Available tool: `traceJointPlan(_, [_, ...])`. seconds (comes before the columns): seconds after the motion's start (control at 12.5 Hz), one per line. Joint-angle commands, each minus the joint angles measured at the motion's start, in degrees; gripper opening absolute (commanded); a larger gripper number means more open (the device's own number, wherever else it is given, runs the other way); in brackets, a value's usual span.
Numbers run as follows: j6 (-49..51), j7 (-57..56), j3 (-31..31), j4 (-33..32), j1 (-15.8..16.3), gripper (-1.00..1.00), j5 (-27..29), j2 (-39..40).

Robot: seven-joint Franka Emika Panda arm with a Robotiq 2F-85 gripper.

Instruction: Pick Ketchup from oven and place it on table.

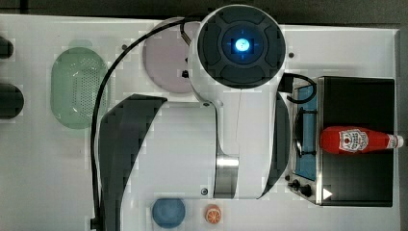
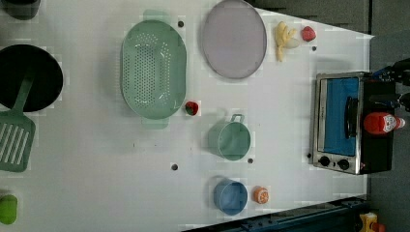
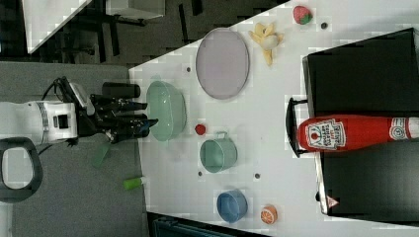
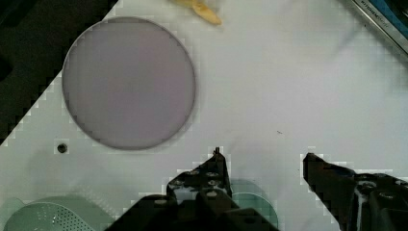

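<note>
The ketchup (image 1: 358, 140) is a red bottle with a white cap, lying on its side on the black roof of the oven (image 1: 356, 101) at the top view's right. It also shows as the ketchup (image 3: 346, 133) on the oven (image 3: 365, 74) and the ketchup (image 2: 382, 123) on the oven (image 2: 338, 121). My gripper (image 4: 263, 161) is open, with nothing between its fingers (image 4: 216, 166). It hangs high over the white table (image 4: 288, 86), near a purple plate (image 4: 129, 83) and well apart from the bottle. The gripper (image 3: 146, 114) is at the right view's left.
On the table (image 2: 96, 159) stand a green colander (image 2: 153, 70), the purple plate (image 2: 234, 38), a green cup (image 2: 231, 140), a blue cup (image 2: 228, 195), an orange slice (image 2: 261, 195), a banana peel (image 2: 284, 37) and two strawberries (image 2: 192, 108). A black pan (image 2: 29, 77) and green spatula (image 2: 17, 140) lie at the left view's left.
</note>
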State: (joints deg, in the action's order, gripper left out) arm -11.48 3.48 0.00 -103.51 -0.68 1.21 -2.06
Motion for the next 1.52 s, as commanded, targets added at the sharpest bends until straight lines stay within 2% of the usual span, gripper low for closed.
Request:
traceJointPlan(0.08, [11.41,-2.83,0.03,-15.26,-1.58,0.58,-0.68,-26.63])
traceJointPlan(0.16, [11.41,-2.83,-0.26,-15.3,-1.6,0.84,-0.68,-26.56])
traceJointPlan(0.24, [11.15,-2.83,-0.68,-15.39,-1.65,1.0,-0.71,-26.42])
traceJointPlan(0.72, [7.95,-2.85,-9.52,-15.39,-3.66,1.0,-0.87,-20.64])
traceJointPlan(0.96, [-3.94,-3.42,-16.42,-15.38,-4.46,1.0,-3.14,-16.32])
traceJointPlan(1.52, [-20.61,-3.42,-26.89,-15.24,-4.97,1.0,-4.16,-4.37])
